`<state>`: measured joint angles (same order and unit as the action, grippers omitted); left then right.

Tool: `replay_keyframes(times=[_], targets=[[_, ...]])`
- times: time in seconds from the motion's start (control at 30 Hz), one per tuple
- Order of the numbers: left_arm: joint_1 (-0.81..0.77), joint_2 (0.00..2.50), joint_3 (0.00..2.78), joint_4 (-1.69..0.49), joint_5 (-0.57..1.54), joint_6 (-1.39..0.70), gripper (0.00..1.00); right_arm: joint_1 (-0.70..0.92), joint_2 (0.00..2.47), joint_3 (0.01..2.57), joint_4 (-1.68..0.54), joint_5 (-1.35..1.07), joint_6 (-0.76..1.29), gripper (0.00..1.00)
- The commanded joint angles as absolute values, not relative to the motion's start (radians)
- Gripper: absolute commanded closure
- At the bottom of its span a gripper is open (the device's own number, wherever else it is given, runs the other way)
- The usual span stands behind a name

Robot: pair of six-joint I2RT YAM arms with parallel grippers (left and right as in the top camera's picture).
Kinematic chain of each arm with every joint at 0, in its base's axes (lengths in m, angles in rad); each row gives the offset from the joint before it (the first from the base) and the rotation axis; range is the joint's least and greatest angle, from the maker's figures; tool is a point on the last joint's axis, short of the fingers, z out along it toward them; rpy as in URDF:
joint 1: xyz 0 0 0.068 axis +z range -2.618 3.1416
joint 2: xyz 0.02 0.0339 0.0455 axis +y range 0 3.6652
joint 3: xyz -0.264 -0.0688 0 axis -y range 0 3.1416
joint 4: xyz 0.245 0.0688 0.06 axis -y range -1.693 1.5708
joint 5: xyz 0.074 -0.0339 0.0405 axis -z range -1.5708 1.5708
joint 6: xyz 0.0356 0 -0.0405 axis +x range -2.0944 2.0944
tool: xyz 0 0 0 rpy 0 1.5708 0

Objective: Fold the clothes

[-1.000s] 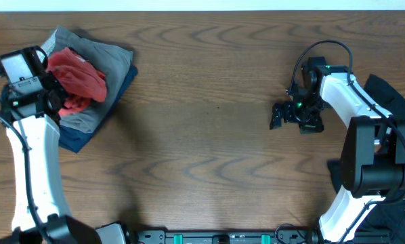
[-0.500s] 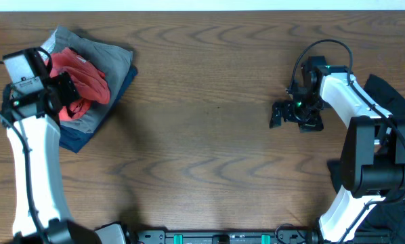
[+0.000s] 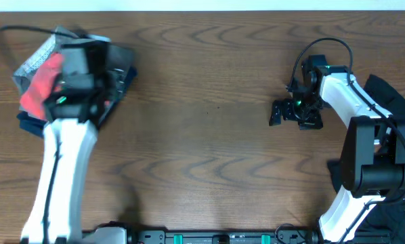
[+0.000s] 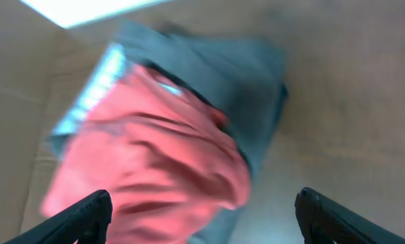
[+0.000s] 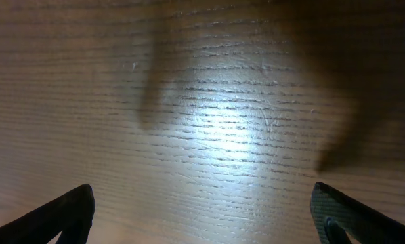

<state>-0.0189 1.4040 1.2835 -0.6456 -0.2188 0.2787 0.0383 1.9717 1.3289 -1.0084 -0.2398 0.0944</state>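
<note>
The coral-red T-shirt [image 3: 41,87] lies bunched on top of a pile at the table's far left. In the left wrist view the T-shirt [image 4: 155,163] fills the middle, blurred. My left gripper [image 4: 204,198] hangs over it, open wide, with nothing between its fingers. From overhead, the left arm [image 3: 80,71] covers the pile's middle with its gripper. A black garment [image 3: 391,93] lies at the right edge, behind the right arm. My right gripper [image 3: 278,115] is open over bare wood, and it is also open with nothing in it in the right wrist view [image 5: 202,193].
Under the red shirt lie a grey folded garment [image 3: 123,62] with a pale waistband [image 3: 37,58] and a navy folded garment [image 3: 30,123]. The wooden table [image 3: 209,135] stretches between the two arms. The right arm's base [image 3: 283,236] stands at the front right.
The left arm has swung right and now sits over the pile, and its jaws have opened a little wider. The red shirt now shows on the pile's left side. The right arm has not moved.
</note>
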Motion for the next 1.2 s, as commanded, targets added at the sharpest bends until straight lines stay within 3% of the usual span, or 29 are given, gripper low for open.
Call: replay_keyframes(times=[0.0, 0.2, 0.43, 1.17], targets=[[-0.079, 1.527, 1.296, -0.681, -0.335, 0.269, 0.12, 0.034, 1.949, 1.327, -1.009, -0.252, 0.089, 0.01], [-0.127, 1.721, 1.296, -0.674, -0.619, 0.252, 0.12, 0.034, 1.949, 1.327, -1.018, -0.252, 0.089, 0.01], [-0.141, 1.787, 1.296, -0.578, -0.777, 0.283, 0.13, 0.034, 1.949, 1.327, -1.022, -0.252, 0.089, 0.01], [-0.128, 1.798, 1.240, -0.598, -0.780, 0.325, 0.21, 0.033, 1.949, 1.327, -1.024, -0.251, 0.080, 0.01]])
